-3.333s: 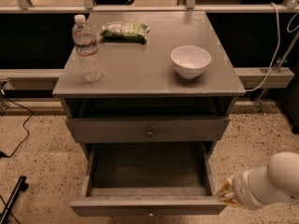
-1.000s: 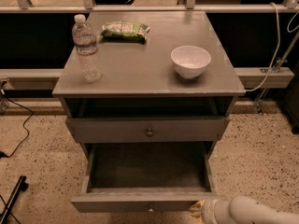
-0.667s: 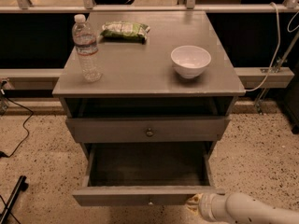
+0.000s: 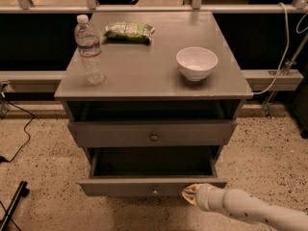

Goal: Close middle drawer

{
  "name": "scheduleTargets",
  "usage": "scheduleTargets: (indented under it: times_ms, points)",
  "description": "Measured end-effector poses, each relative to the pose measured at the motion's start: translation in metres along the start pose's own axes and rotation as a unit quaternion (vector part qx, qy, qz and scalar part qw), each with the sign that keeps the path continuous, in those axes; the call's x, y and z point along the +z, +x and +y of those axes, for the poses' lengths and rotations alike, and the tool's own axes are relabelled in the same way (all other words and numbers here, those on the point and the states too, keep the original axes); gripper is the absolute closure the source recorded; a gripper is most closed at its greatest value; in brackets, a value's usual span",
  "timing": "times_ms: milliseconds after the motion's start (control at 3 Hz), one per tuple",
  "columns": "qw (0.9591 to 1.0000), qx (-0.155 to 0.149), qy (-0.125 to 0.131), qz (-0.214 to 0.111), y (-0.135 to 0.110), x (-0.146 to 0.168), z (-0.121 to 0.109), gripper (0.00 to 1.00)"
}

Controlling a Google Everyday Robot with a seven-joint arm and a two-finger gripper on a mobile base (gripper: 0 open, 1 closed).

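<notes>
There is just one camera. It sits high up in front of the grey cabinet (image 4: 154, 76) and looks down and forward at it from fairly near. The cabinet top lies far above the jaws. The gripper (image 4: 190, 195) is low in the view, right of the middle, at the front of the middle drawer (image 4: 120, 187). The knob (image 4: 155, 191) is just left of the jaws. The arm (image 4: 250, 208) runs off to the bottom right corner.

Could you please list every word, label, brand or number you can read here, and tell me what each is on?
None can be read.
Water bottle: print too blurred to read.
Green packet: print too blurred to read.
White bowl and middle drawer: no writing shows.
Gripper, at the middle drawer's front, right of its knob: no marking shows.
</notes>
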State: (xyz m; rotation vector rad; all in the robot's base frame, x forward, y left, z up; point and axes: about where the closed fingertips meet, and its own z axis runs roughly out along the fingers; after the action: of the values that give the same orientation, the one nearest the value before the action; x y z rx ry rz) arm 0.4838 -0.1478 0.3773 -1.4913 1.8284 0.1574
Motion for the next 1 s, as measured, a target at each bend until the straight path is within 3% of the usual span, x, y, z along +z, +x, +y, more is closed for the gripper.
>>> scheduleTargets:
  times_ms: [333,1000]
  points:
    - [0.9994,-0.022,0.009,-0.026,-0.0123,0.0205,-0.0170,1.00]
    - [0.9993,-0.029,0.016,-0.017,-0.0125,0.0297,-0.0251,1.00]
